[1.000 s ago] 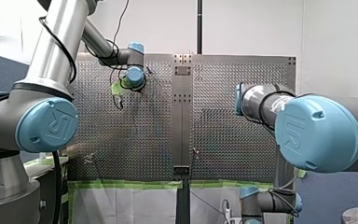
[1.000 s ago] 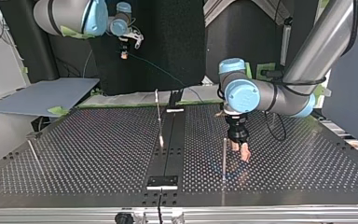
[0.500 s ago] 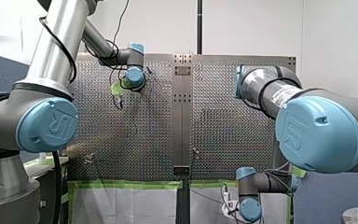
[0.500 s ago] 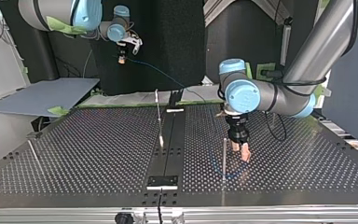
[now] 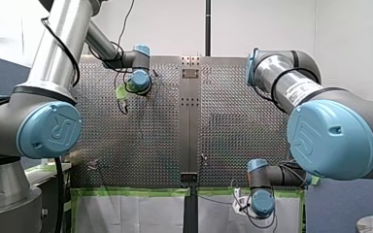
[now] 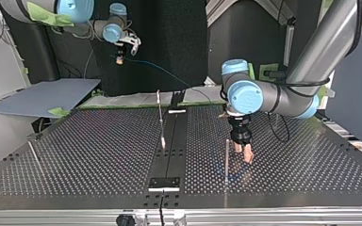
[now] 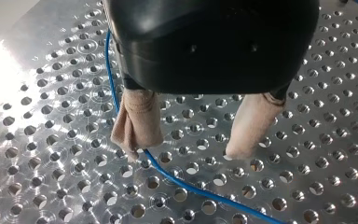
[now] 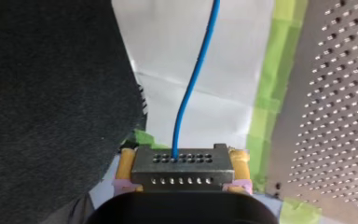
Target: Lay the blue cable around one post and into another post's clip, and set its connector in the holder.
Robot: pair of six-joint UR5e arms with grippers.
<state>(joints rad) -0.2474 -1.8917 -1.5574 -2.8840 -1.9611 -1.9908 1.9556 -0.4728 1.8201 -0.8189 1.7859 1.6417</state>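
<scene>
In the right wrist view my right gripper has its yellow pads shut on the dark connector, and the blue cable leaves it straight ahead. In the top view this gripper hangs high at the back left, off the table, with the cable slanting down toward the plate. My left gripper stands open just above the plate, beside a thin post. In the left wrist view the cable runs along one beige finger and across under the open gap.
A second post rises near the plate's middle, and a third leans at the top view's left. A black block with a pale strip sits on the centre rail near the front edge. A grey board lies at the back left.
My right arm has carried the connector leftward and a little lower in the top view, coming into the front view's lower right. My left gripper has stayed open beside the post.
</scene>
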